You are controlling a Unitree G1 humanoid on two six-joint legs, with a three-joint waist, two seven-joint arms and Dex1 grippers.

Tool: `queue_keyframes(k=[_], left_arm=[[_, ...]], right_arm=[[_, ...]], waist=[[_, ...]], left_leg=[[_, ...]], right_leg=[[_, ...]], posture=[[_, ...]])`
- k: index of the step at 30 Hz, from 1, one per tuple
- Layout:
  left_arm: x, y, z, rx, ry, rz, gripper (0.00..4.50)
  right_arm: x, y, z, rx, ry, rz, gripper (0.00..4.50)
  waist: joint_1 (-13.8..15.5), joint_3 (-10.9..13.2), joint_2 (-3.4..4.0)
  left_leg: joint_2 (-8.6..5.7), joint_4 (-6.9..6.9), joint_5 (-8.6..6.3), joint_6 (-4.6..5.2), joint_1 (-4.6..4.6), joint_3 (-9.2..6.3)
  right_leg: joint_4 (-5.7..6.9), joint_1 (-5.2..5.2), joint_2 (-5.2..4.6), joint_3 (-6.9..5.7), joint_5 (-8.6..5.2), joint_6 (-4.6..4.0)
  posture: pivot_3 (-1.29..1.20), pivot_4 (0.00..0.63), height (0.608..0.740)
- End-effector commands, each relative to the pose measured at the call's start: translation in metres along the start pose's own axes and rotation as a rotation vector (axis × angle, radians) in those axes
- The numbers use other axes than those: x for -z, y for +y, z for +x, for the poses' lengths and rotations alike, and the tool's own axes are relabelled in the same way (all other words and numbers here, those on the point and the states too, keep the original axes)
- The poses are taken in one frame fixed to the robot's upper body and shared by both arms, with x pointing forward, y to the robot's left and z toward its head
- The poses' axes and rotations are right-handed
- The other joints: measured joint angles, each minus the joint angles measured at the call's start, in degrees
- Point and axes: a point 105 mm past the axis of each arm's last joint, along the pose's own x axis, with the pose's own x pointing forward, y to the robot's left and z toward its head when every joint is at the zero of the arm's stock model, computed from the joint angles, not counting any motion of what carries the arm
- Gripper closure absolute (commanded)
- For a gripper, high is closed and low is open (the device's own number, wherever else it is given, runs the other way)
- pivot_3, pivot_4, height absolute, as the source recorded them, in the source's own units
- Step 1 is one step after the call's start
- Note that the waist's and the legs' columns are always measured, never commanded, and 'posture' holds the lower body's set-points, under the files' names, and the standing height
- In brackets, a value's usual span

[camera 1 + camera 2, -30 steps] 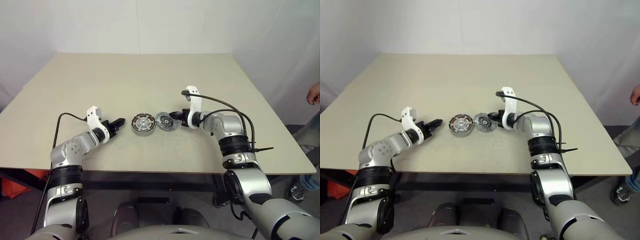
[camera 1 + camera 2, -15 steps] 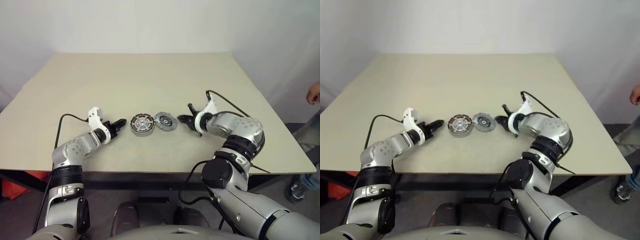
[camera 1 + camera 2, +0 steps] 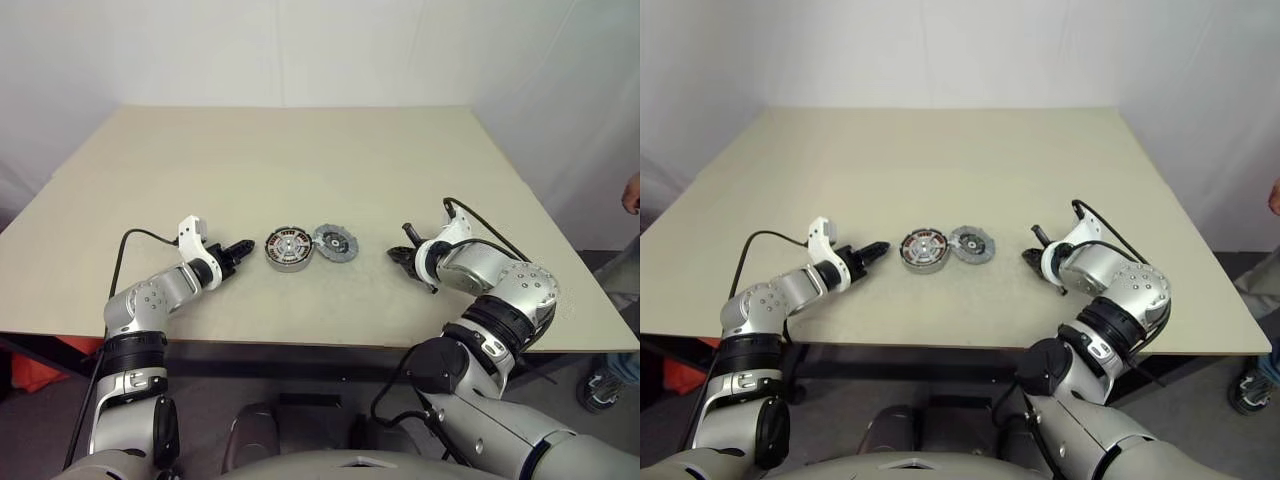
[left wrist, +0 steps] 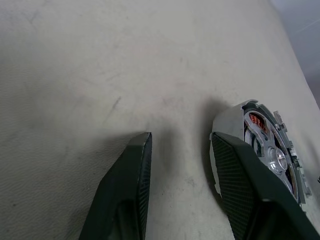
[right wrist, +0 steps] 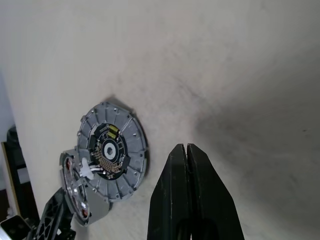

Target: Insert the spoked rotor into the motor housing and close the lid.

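Left eye view: on the table [image 3: 300, 160], the housing [image 3: 289, 249] sits at frame centre with the lid [image 3: 335, 242] touching its right edge. My left gripper [image 3: 238, 251] rests just left of the housing, fingers spread and holding nothing. My right gripper [image 3: 408, 256] sits well right of the lid, fingers pressed together, empty.

Left wrist view: the housing [image 4: 265, 145] lies at right, beside one finger [image 4: 235, 180].

Right wrist view: the lid [image 5: 112, 150] lies left of centre, apart from my closed fingertips [image 5: 186, 155].

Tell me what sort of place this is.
Probably a robot test bench or lab: a plain beige table against bare white walls, holding just a motor housing with copper windings and its notched lid beside it.
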Motion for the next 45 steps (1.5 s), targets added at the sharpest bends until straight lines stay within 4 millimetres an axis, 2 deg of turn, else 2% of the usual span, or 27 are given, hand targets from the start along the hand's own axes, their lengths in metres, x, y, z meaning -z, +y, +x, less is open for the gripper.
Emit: queue_keyframes(k=[1,5,8,10,14,18,21,25,36,45], left_arm=[[-0.005,-0.004,0.0,0.004,-0.002,0.03,2.48],[-0.004,-0.005,0.002,0.006,-0.006,0.032,2.48],[-0.005,-0.006,0.003,0.008,-0.016,0.032,2.48],[-0.006,-0.006,0.002,0.008,-0.025,0.03,2.48],[-0.007,-0.001,-0.002,-0.005,-0.034,0.027,2.48],[-0.008,0.0,-0.004,-0.011,-0.04,0.025,2.48],[-0.008,0.0,-0.004,-0.011,-0.044,0.025,2.48],[-0.008,0.001,-0.004,-0.015,-0.043,0.026,2.48],[-0.007,0.003,-0.006,-0.026,-0.043,0.018,2.48],[-0.003,0.002,-0.005,-0.026,-0.042,0.006,2.48]], right_arm=[[0.024,0.018,0.008,-0.097,0.083,-0.032,4.48],[0.029,0.031,0.004,-0.219,0.165,-0.258,4.48],[0.038,0.006,0.004,-0.133,0.225,-0.568,4.48],[0.033,-0.008,0.01,-0.104,0.22,-0.65,4.48],[0.023,-0.005,0.017,-0.153,0.197,-0.68,4.48],[0.02,-0.003,0.026,-0.162,0.181,-0.692,4.48],[0.021,-0.002,0.034,-0.17,0.163,-0.713,4.48],[0.025,0.001,0.044,-0.178,0.161,-0.714,4.48],[0.029,0.01,0.05,-0.203,0.165,-0.731,4.48],[0.05,0.039,0.058,-0.304,0.2,-0.759,4.48]], waist=[[0.0,0.0,0.01],[0.1,0.0,0.06],[0.6,-0.1,0.08],[1.0,-0.1,0.05],[0.7,-0.2,-0.06],[0.3,-0.2,-0.08],[0.1,-0.2,-0.18],[-0.1,-0.3,-0.33],[-0.3,-0.3,-0.33],[-1.5,-0.3,-0.33]], left_leg=[[0.0,0.0,0.0,0.0,0.0,0.0],[0.01,-0.02,0.0,0.0,0.04,-0.01],[-0.11,0.06,0.0,0.0,-0.11,-0.02],[-0.12,0.07,-0.02,0.03,0.04,-0.09],[-0.05,0.06,-0.03,0.05,0.38,-0.05],[-0.03,0.06,-0.05,0.09,0.93,-0.02],[-0.04,0.07,-0.16,0.28,1.01,-0.06],[0.02,0.08,-0.16,0.29,1.1,-0.09],[0.19,0.08,-0.17,0.3,1.4,-0.16],[0.25,-0.03,-0.18,0.32,1.47,-0.17]], right_leg=[[0.0,0.0,0.0,0.0,0.0,0.0],[-0.05,0.07,0.01,-0.01,-0.01,0.01],[-0.1,0.11,-0.07,-0.02,0.05,0.08],[-0.44,0.49,-0.09,-0.09,0.08,0.13],[-0.58,0.84,-0.06,-0.09,0.03,0.05],[-0.75,1.3,-0.05,-0.09,0.03,0.06],[-0.84,1.34,-0.06,-0.1,0.03,0.07],[-0.85,1.32,-0.06,-0.15,0.03,0.08],[-1.01,1.28,-0.06,-0.82,0.03,0.07],[-0.98,1.21,-0.06,-1.0,0.04,0.05]], posture=[[0.0,0.0,0.74],[0.0,0.0,0.74],[0.0,0.0,0.74],[0.0,0.0,0.74],[0.0,0.0,0.74],[0.0,0.0,0.74],[0.0,0.0,0.74],[0.0,0.0,0.74],[0.0,0.0,0.74],[0.0,0.0,0.74]])
